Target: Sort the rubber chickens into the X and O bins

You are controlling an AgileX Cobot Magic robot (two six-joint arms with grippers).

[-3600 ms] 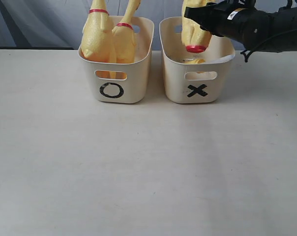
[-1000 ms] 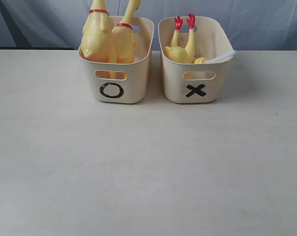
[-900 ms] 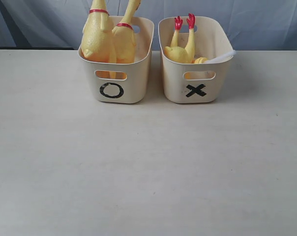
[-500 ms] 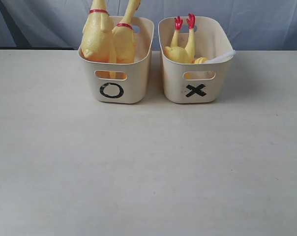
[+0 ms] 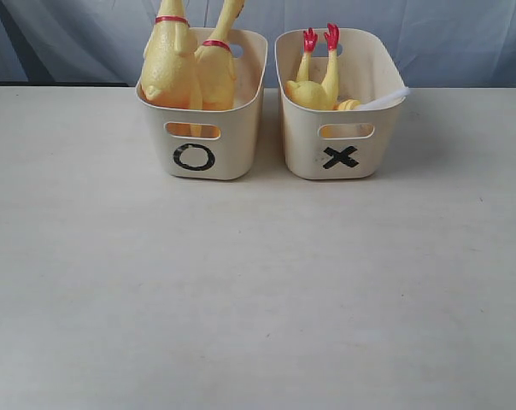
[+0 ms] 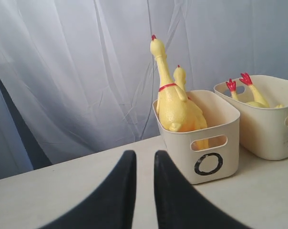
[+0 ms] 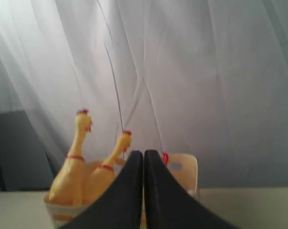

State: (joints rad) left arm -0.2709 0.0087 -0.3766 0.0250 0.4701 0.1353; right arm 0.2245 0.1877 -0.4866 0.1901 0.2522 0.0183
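Since every toy in view lies inside a bin, sorting appears complete. Landmark: the O bin (image 5: pixel 232 147) on the counter (image 5: pixel 258 299).

- Two whole rubber chickens (image 5: pixel 171 73) (image 5: pixel 217 75) stand in the O bin, touching, necks rising above its rim.
- The X bin (image 5: pixel 371 155) sits just beside the O bin, toward the right arm. It holds a headless body (image 5: pixel 313 87), red feet up, and a small yellow piece (image 5: pixel 348 105) beside that body.
- Left pincer (image 6: pixel 144 155): narrow gap, holding nothing, short of the O bin.
- Right pincer (image 7: pixel 143 153): fingers pressed together, empty.

Handling, as judged: the toys look light, hollow and soft, yielding under squeeze. Necks would probably flop. The thick body near the red band offers the firmest hold, with gentle pressure.
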